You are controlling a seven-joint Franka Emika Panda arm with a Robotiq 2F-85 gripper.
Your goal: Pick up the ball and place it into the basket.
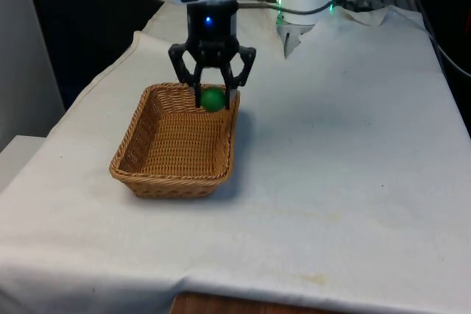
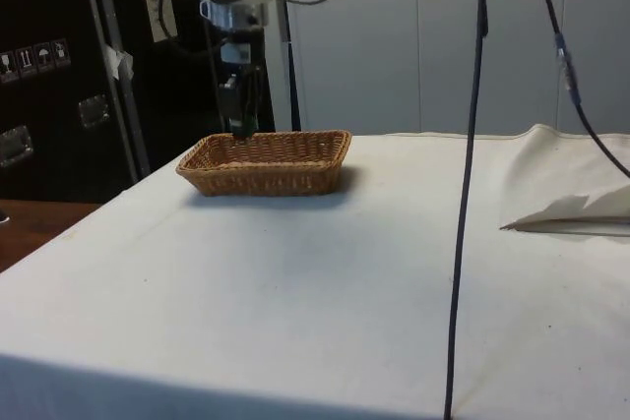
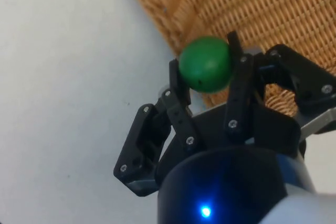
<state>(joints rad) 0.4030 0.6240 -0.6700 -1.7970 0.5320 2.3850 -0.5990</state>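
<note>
We see the gripper (image 1: 214,98) clamped on the green ball (image 1: 213,99); it hangs over the basket's (image 1: 147,172) far rim, interior lying toward the camera.

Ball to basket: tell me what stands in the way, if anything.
Nothing visible does. The tool holds the green ball above the basket's far rim, and the wrist view shows the ball over that edge. The basket's inside lies bare.
</note>
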